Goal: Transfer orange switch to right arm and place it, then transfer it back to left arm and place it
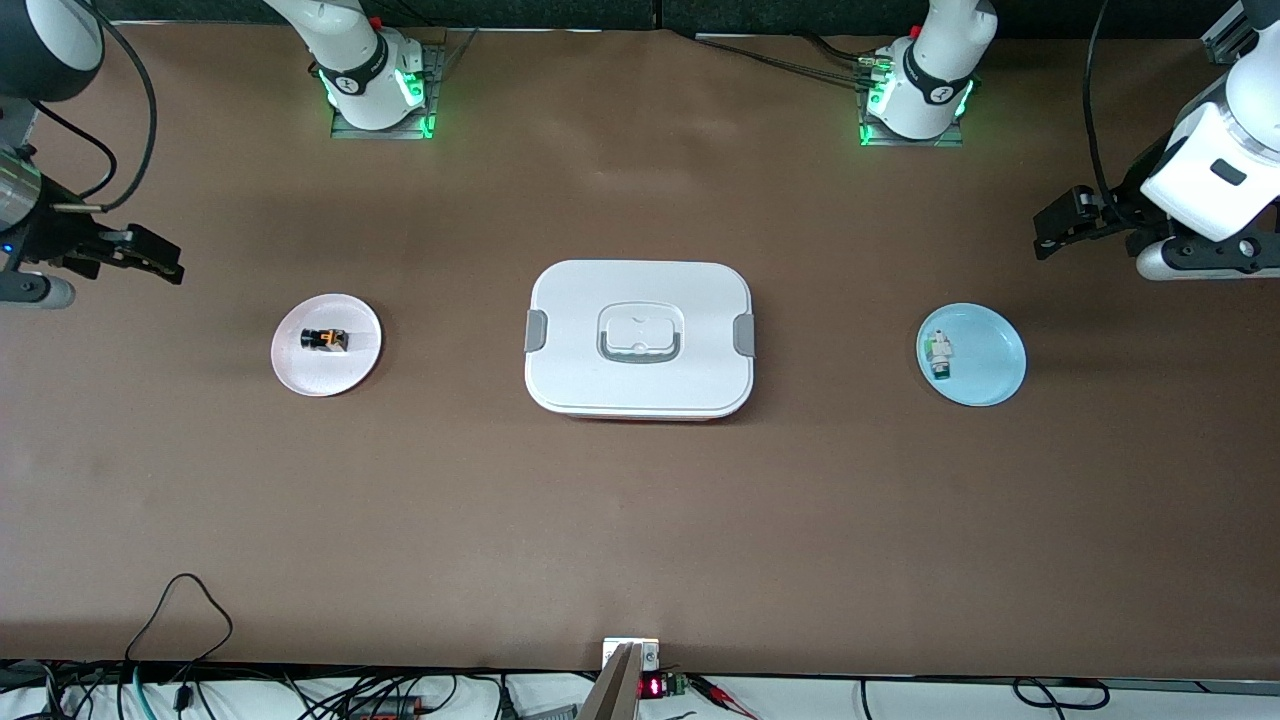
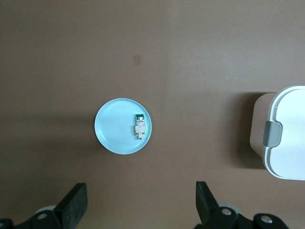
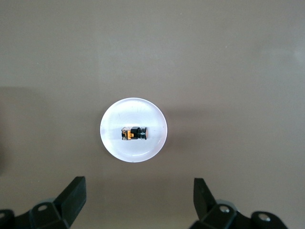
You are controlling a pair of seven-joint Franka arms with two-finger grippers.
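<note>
White box at mid-table, lid on. Toward the right arm's end – pale pink plate bearing the orange switch; toward the left arm's end, blue plate (white-and-green component on it). Right gripper and left gripper up over bare table beside those plates, jaws spread wide, holding nothing.

Two white arms, glossy rounded shells, black joint bands; green lights glow at bases. Black cables loop off wrists. Black grippers: left gripper, right gripper, wedge-shaped fingers, silver screws.
</note>
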